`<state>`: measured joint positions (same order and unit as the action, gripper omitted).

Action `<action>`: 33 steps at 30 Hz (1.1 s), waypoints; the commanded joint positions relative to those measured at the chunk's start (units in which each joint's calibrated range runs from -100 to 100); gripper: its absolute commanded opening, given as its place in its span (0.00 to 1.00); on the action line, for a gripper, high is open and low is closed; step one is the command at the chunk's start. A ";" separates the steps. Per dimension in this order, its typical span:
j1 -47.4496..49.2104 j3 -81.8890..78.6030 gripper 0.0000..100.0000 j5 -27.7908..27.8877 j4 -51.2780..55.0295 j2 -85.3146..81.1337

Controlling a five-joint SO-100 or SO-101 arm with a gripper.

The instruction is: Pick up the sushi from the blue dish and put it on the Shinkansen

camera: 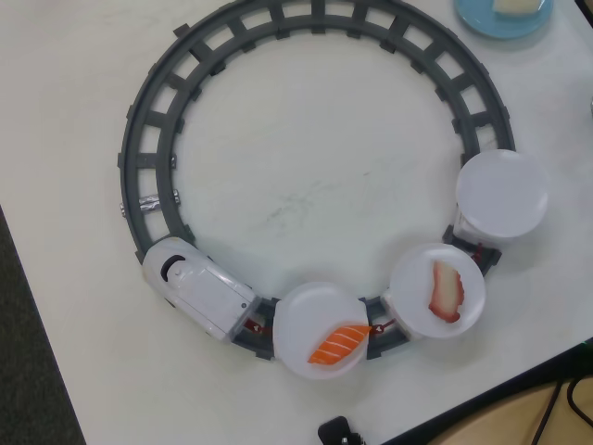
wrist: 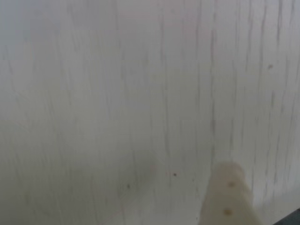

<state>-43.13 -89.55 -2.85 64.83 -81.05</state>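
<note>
Fingers: only one pale fingertip (wrist: 228,197) shows, at the lower right of the wrist view, blurred, over bare white table (wrist: 117,93). Second finger out of frame, so the gap cannot be judged; nothing visible in the grip. Arm not seen at all in the overhead view.

Sushi (camera: 517,6): pale cream piece, cropped by the top edge of the overhead view, resting on the blue dish (camera: 482,19) at the far right corner. Dish sits outside the grey ring track (camera: 148,120), just beyond its far right curve.

Shinkansen (camera: 196,289): on the near left stretch of track, nose pointing left. Three round white plate cars trail to its right:
- first plate (camera: 296,320), carrying the orange striped salmon piece (camera: 339,343)
- second plate (camera: 412,278), carrying the red-and-white piece (camera: 447,289)
- third plate (camera: 500,193), bare, on the right side of the ring, nearest the dish

Progress, as judged: pickup not done, since the cream piece is on its dish. Whole job remains: reach the dish, grasp, carry, place. Third plate looks the likely landing spot, being the only free one.
</note>
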 commanded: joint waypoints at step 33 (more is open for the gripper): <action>5.63 95.48 0.25 -16.50 -4.11 96.38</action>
<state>-38.79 -7.88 -18.43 61.07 4.25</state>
